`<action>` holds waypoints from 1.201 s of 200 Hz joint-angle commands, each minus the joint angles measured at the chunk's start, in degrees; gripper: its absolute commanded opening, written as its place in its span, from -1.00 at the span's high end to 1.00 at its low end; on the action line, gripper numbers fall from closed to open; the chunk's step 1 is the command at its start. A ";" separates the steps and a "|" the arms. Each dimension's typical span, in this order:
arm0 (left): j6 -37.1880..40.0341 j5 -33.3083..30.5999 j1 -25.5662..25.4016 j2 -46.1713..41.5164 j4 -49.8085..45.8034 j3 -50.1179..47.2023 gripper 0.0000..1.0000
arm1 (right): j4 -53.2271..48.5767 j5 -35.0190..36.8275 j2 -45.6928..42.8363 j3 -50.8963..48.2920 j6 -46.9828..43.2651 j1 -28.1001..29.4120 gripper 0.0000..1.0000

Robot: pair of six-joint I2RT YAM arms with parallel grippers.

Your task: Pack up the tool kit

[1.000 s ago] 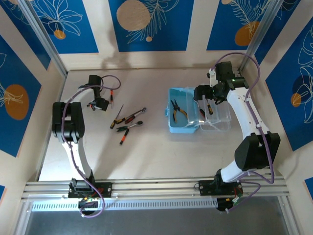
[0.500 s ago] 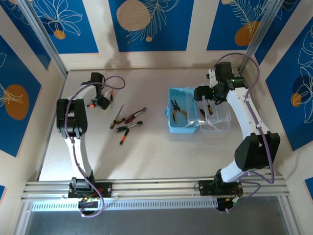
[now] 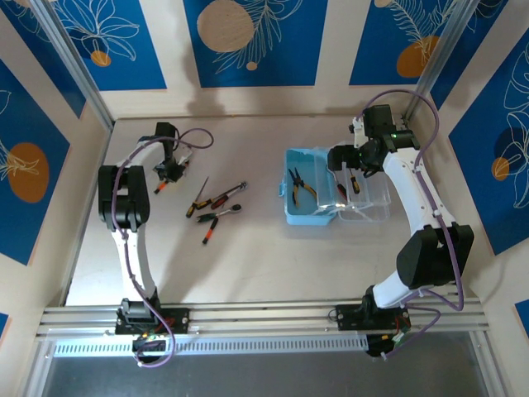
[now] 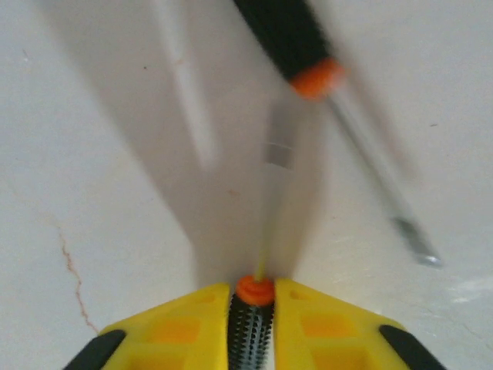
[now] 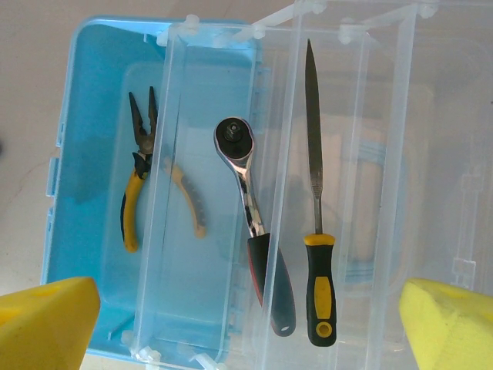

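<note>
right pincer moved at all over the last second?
No. In the top view the right pincer hangs open at the same spot as a second ago, above the clear tray beside the blue case.

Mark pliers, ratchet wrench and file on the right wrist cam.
pliers (image 5: 130,212), right wrist view, left yellow handle
ratchet wrench (image 5: 249,200), right wrist view, silver shank
file (image 5: 311,154), right wrist view, middle of blade

White-and-black arms (image 3: 132,256), seemingly purple cables (image 3: 197,132), yellow jaws
</note>
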 commanded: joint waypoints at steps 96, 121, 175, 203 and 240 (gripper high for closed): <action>-13.91 -3.32 -0.02 -9.06 -12.70 -3.77 1.00 | -0.25 -2.20 -2.49 0.13 0.17 0.63 -1.00; -20.06 4.35 -0.52 -15.08 -11.97 -4.24 1.00 | 0.05 -4.32 -3.18 -0.31 0.03 1.53 -1.00; -45.83 41.24 -4.62 -31.99 14.95 -18.52 1.00 | 5.40 -19.88 -7.45 -3.35 -0.62 6.62 -0.98; -63.09 54.17 -10.67 -34.73 39.88 -24.98 1.00 | 11.32 -29.58 -8.21 -3.77 2.39 9.56 -0.98; -76.12 56.58 -19.20 -32.13 55.69 -24.24 1.00 | 18.76 -35.88 -6.70 -3.96 5.48 14.51 -0.96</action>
